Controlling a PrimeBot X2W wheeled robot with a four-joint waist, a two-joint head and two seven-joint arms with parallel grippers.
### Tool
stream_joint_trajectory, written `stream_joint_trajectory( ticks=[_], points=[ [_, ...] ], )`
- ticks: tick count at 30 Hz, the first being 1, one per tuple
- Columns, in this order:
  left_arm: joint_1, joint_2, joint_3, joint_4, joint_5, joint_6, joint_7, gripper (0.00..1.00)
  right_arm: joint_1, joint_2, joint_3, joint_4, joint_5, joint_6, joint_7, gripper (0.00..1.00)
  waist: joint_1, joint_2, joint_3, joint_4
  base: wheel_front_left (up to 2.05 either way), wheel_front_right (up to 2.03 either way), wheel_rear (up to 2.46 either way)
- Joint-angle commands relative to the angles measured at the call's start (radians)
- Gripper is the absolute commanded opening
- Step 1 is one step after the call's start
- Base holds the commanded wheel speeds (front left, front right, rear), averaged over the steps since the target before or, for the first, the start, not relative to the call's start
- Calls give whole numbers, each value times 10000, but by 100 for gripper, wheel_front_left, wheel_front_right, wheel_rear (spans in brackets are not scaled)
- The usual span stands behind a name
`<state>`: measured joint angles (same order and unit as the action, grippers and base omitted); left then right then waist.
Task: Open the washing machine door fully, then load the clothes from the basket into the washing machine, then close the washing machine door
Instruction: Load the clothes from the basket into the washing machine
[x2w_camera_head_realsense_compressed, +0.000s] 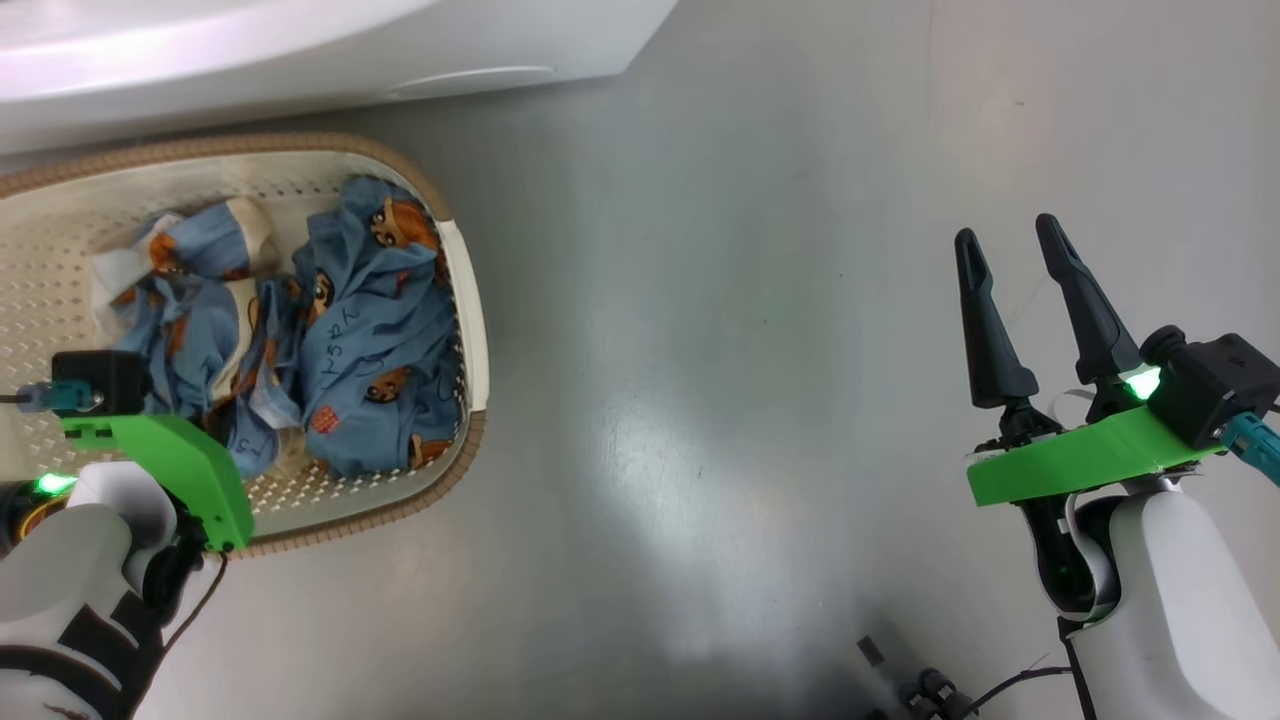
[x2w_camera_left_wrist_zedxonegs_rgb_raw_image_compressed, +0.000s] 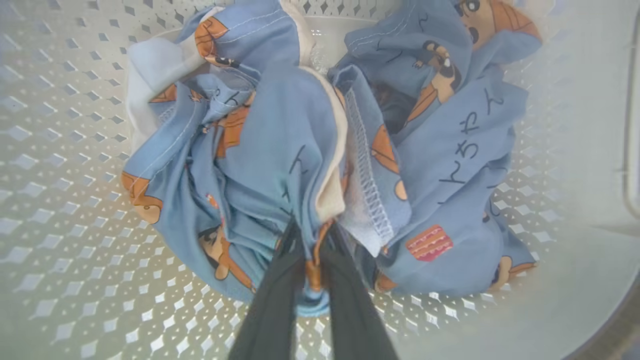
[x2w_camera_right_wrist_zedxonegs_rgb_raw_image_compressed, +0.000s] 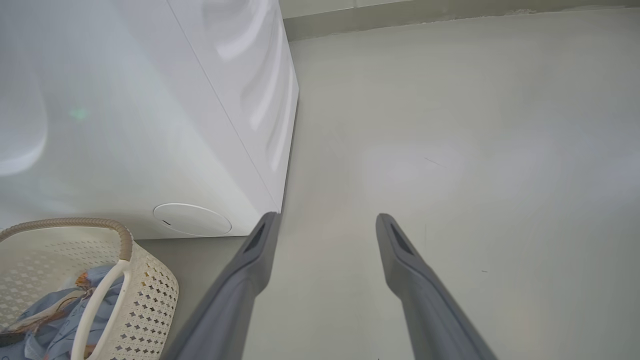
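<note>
The cream basket (x2w_camera_head_realsense_compressed: 468, 330) stands on the floor at the left, just before the white washing machine (x2w_camera_head_realsense_compressed: 300, 60). Inside lie the blue bear-print clothes (x2w_camera_head_realsense_compressed: 370, 340), crumpled in two heaps. My left arm reaches down into the basket under its green mount. In the left wrist view my left gripper (x2w_camera_left_wrist_zedxonegs_rgb_raw_image_compressed: 312, 235) is closing on a fold of the clothes (x2w_camera_left_wrist_zedxonegs_rgb_raw_image_compressed: 260, 150), with cloth bunched between the dark fingers. My right gripper (x2w_camera_head_realsense_compressed: 1007, 235) stands open over bare floor at the right, holding nothing. The washing machine door is out of view.
The right wrist view looks past my open right gripper (x2w_camera_right_wrist_zedxonegs_rgb_raw_image_compressed: 327, 218) at the washing machine's front panel (x2w_camera_right_wrist_zedxonegs_rgb_raw_image_compressed: 150, 125), with a round cap low on it. The basket (x2w_camera_right_wrist_zedxonegs_rgb_raw_image_compressed: 150, 295) with its clothes (x2w_camera_right_wrist_zedxonegs_rgb_raw_image_compressed: 55, 310) sits at its foot. Grey floor (x2w_camera_head_realsense_compressed: 750, 350) spreads between the arms.
</note>
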<state>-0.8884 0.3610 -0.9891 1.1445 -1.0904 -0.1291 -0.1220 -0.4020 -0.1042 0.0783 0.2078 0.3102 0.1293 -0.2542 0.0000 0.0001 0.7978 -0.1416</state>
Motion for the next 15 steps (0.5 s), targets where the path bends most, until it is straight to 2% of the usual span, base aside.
stream_joint_trajectory(
  ticks=[1,8,15],
  points=[
    [64,365,131,61,-101,-15,-42,0,246,-37,247,-168,-82,14,-76,100,0,-1,-93,30,0,0,0],
    [322,317,19,90,-649,-15,-498,0,259,-4,280,-11,-35,14,-76,100,0,-1,-623,159,0,0,0],
    [886,324,20,-112,-1200,-15,-1169,0,438,13,312,260,94,14,-76,100,0,-1,-1609,344,0,0,0]
  ],
)
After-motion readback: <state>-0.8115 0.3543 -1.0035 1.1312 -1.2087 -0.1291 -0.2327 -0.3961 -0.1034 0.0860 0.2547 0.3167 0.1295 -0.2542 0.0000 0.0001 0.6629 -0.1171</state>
